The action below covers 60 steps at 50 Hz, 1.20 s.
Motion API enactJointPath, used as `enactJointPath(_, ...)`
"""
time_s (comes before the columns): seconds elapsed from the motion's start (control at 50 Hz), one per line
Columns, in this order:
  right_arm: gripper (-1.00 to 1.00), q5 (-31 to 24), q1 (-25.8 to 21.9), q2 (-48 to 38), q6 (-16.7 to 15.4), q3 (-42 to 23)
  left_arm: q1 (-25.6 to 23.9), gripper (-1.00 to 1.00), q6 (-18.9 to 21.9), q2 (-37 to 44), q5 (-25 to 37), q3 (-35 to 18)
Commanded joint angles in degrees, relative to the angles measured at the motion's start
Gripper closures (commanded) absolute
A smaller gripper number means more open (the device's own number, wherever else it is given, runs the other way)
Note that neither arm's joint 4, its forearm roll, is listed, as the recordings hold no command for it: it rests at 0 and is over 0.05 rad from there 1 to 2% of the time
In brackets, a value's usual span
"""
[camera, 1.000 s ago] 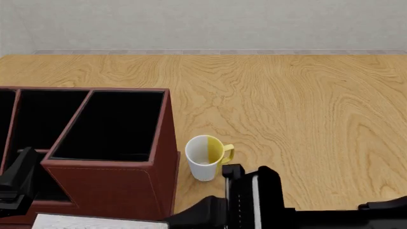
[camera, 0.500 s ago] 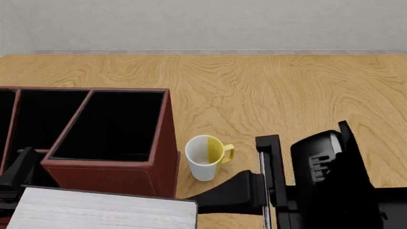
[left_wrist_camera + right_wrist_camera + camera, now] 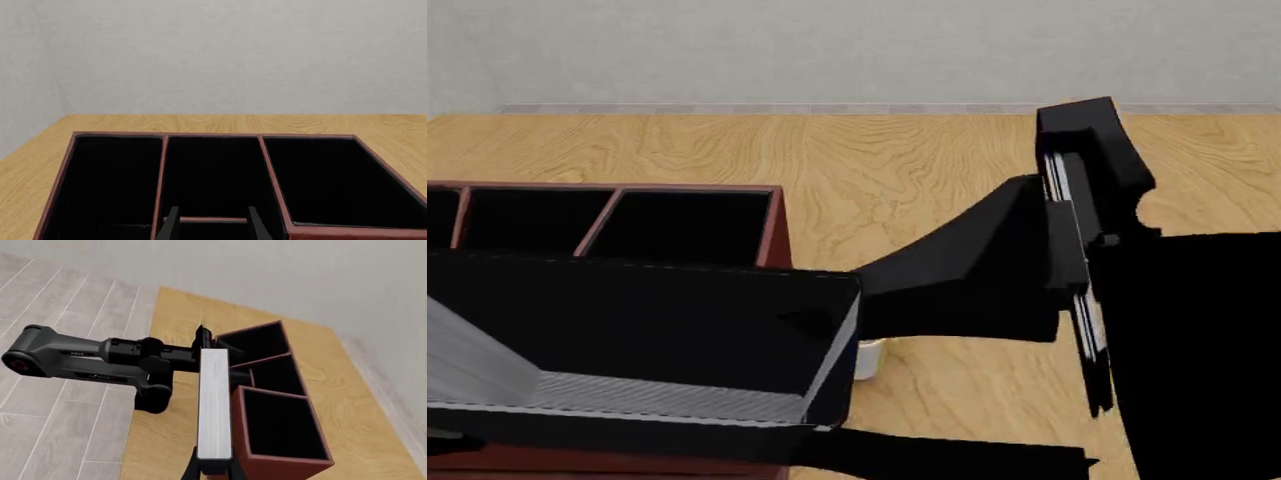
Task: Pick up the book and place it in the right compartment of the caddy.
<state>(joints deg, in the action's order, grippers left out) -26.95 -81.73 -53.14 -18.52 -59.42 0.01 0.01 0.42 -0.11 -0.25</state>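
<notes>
My right gripper point(image 3: 861, 310) is shut on the book point(image 3: 654, 397), a flat pale grey-white block. It holds the book in the air close to the front camera, tilted, so it hides most of the caddy point(image 3: 777, 225). In the right wrist view the book point(image 3: 215, 405) shows edge-on between the gripper's fingers point(image 3: 213, 471), beside the caddy's wide right compartment point(image 3: 280, 427). That black-lined bay also shows in the left wrist view point(image 3: 340, 180) and the front view point(image 3: 687, 228). My left gripper point(image 3: 212, 226) is open and empty at the caddy's near edge.
The white-and-yellow mug point(image 3: 872, 352) stands to the right of the caddy, almost hidden behind the book and my right arm point(image 3: 1174, 330). My left arm point(image 3: 87, 362) lies by the caddy's far end in the right wrist view. Bare wooden table point(image 3: 934, 160) stretches beyond.
My right arm has risen with the book, which has climbed from the bottom edge of the front view to cover the caddy. The left arm and the caddy have not moved.
</notes>
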Motion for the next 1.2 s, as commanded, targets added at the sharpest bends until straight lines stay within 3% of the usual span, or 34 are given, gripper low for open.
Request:
enactJointPath(0.02, 1.0, -4.32, -0.94, -2.61, 0.65, -8.97, 0.0, -1.0, 0.0, 0.0, 0.0, 0.0)
enactJointPath(0.34, 1.0, -5.28, 0.51, -6.5, 0.93, -14.84, 0.0, -1.0, 0.0, 0.0, 0.0, 0.0)
enactJointPath(0.52, 1.0, -5.49, 4.35, -7.04, 2.34, -18.06, 0.01, -1.0, 0.0, -0.01, 0.0, 0.0)
enactJointPath(0.64, 1.0, -4.04, 7.38, -6.86, 3.61, -16.79, 0.01, -1.0, 0.01, -0.01, 0.0, 0.0)
enactJointPath(0.76, 1.0, -0.44, 9.24, -6.42, 7.83, -14.82, 0.0, -1.0, 0.0, 0.0, 0.0, 0.0)
enactJointPath(0.94, 1.0, 0.85, 11.47, -6.83, 8.68, -14.19, 0.0, -1.0, 0.01, 0.0, 0.0, 0.0)
enactJointPath(1.14, 1.0, 2.6, 10.45, -9.4, 9.14, -12.23, 0.01, -1.0, 0.0, 0.01, 0.0, 0.0)
enactJointPath(1.2, 1.0, 2.56, 10.24, -11.46, 7.49, -12.1, 0.0, -1.0, 0.02, -0.01, 0.0, 0.0)
